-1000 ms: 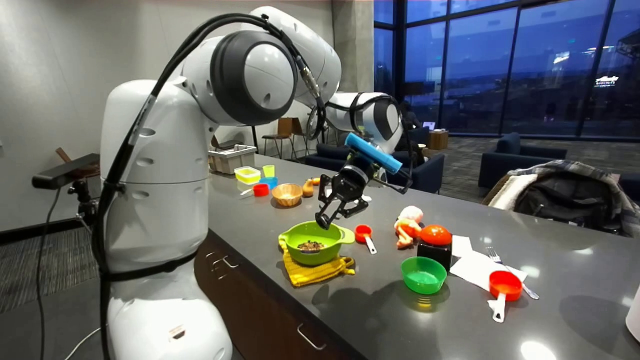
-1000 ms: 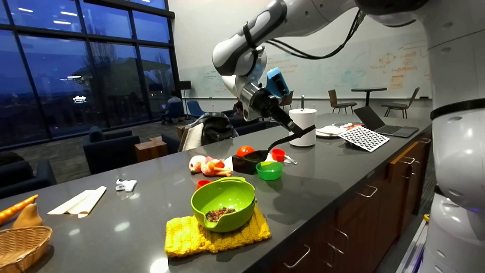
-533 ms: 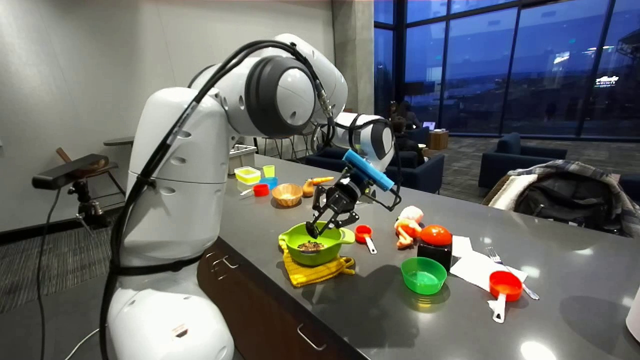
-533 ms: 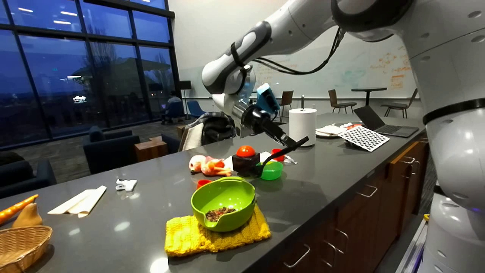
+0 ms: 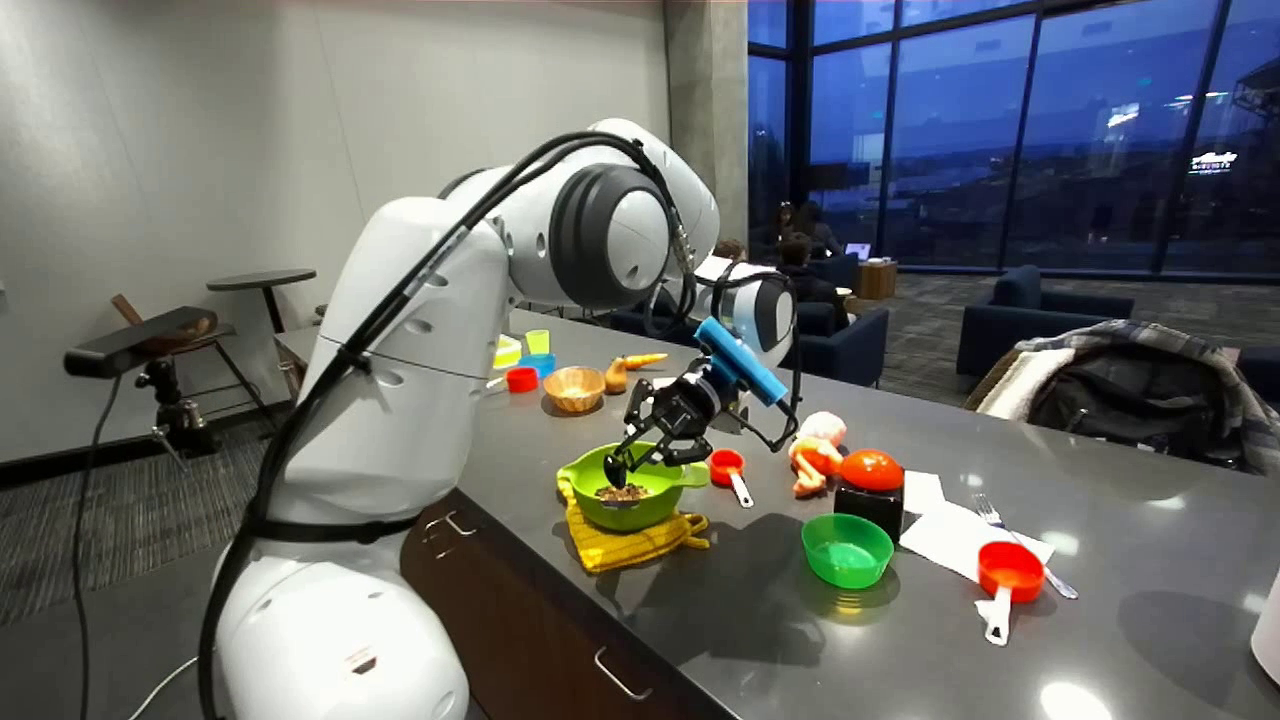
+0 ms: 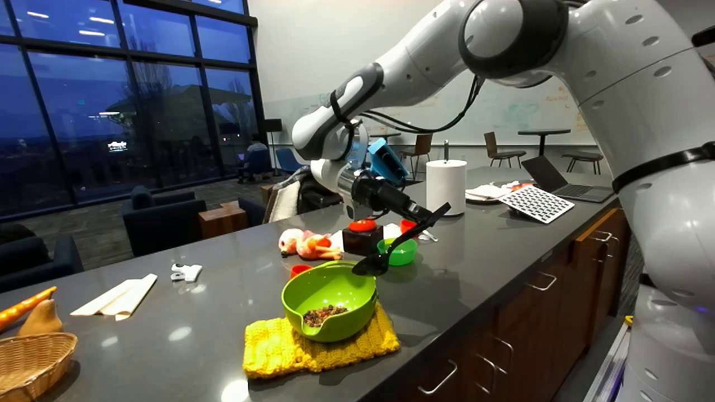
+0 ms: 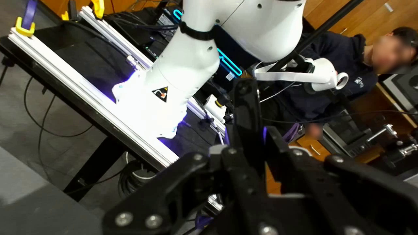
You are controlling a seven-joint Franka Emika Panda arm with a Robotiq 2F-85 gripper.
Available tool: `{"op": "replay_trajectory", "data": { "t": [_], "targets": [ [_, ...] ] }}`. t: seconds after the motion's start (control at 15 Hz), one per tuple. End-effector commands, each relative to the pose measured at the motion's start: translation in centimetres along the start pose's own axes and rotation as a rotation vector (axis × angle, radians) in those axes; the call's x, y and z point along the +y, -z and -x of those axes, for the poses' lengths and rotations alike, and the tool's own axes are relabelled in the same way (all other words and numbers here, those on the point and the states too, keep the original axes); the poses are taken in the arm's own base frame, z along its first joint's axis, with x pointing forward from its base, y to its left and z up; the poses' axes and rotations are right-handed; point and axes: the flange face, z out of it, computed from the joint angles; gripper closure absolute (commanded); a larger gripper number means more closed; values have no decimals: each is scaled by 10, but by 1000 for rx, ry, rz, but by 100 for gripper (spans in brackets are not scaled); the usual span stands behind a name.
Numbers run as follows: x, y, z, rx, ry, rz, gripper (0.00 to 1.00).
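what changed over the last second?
The gripper came down, carrying the black ladle lower and toward the lime-green bowl; in both exterior views the ladle's head now overlaps the bowl, contact unclear. Nothing newly grasped or let go. Unmoved: bowl and its contents, yellow cloth, small green cup, red button.

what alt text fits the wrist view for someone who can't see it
The gripper holds a black spoon handle in the foreground. Behind, the robot's white base stands on a black table; at the picture's right is a darkly dressed person, face blurred.
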Motion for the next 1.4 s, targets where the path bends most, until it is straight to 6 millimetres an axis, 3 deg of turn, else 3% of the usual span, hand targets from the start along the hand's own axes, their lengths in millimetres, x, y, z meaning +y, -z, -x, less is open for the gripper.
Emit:
{"op": "replay_trajectory", "data": {
  "t": [0.0,0.27,0.6,1.33],
  "targets": [
    [-7,11,2,-53,-80,-44,94],
    [-10,21,-7,-78,-112,-55,94],
    [-9,31,-36,-109,-100,-68,94],
    [17,43,-90,-226,-125,-130,94]
  ]
}}
